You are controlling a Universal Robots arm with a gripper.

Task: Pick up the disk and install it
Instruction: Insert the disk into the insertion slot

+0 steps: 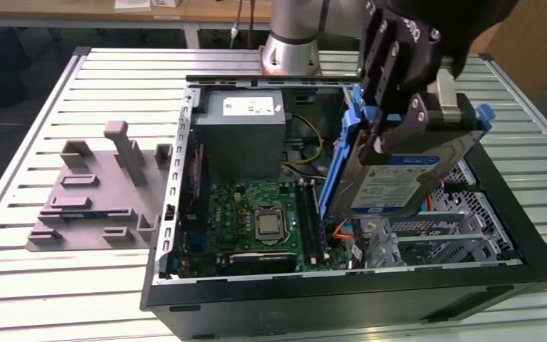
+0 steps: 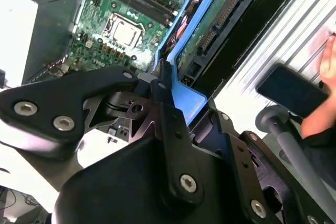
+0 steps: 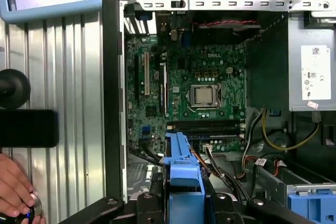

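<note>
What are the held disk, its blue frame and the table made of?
The disk seems bare metal, silver-grey with a dull sheen, under a paper-like label. The blue frame is likely moulded plastic: uniform colour, soft gloss. The table is probably aluminium, judging by its pale ribbed slats.

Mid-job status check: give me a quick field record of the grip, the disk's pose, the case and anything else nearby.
grip: gripper shut on disk by its blue carrier
disk pose: on edge, tilted, over the open computer case; not seated
case interior: motherboard exposed, power supply at the far end
table: grey fixture on the exterior view's left of the case
person: a hand beside the case, in the first wrist view
</note>
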